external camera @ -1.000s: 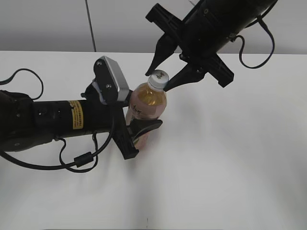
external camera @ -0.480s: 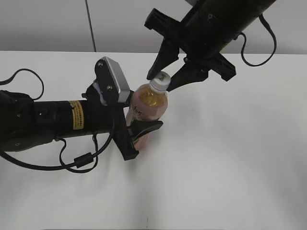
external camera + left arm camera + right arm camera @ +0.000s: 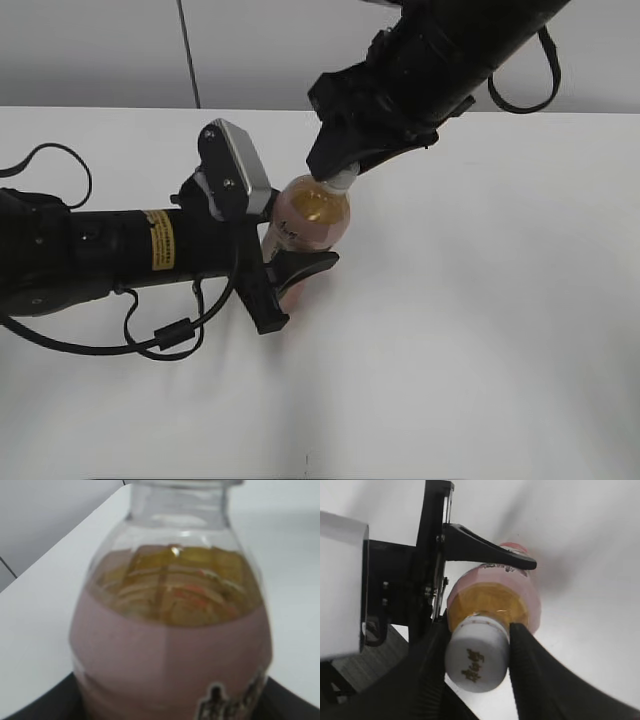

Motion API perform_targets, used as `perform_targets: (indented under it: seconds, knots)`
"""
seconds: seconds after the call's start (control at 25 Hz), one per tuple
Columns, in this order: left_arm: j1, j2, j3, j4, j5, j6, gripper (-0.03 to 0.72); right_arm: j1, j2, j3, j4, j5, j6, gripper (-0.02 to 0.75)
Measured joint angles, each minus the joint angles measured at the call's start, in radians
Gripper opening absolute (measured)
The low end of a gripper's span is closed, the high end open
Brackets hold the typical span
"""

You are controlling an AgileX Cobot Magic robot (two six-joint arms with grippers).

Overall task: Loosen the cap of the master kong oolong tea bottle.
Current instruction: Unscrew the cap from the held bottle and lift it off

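Observation:
The master kong oolong tea bottle (image 3: 308,220) is held tilted, its top leaning to the right, with amber tea and a pink label; it fills the left wrist view (image 3: 170,645) and shows in the right wrist view (image 3: 495,597). My left gripper (image 3: 285,275) is shut on the bottle's body from the left. My right gripper (image 3: 340,170) reaches down from above and is shut on the white cap (image 3: 477,657), one black finger on each side. In the exterior view the right gripper hides most of the cap (image 3: 341,181).
The white table (image 3: 480,320) spreads around the bottle. A grey wall with a dark vertical seam (image 3: 188,50) stands behind the table. The left arm's black cable (image 3: 160,335) loops on the table at the left.
My right gripper has turned and shut on the cap. The left gripper and the bottle have not moved.

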Motion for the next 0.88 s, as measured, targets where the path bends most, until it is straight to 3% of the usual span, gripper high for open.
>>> perform_targets:
  seconds: [0.36,0.88]
  knots:
    - [0.000,0.000,0.000,-0.011,0.012,-0.002,0.405,0.001,0.000,0.001,-0.043,-0.033,-0.498,0.286]
    - [0.003,0.000,0.000,-0.027,0.011,-0.007,0.404,-0.005,0.002,0.009,0.100,-0.060,-1.300,0.279]
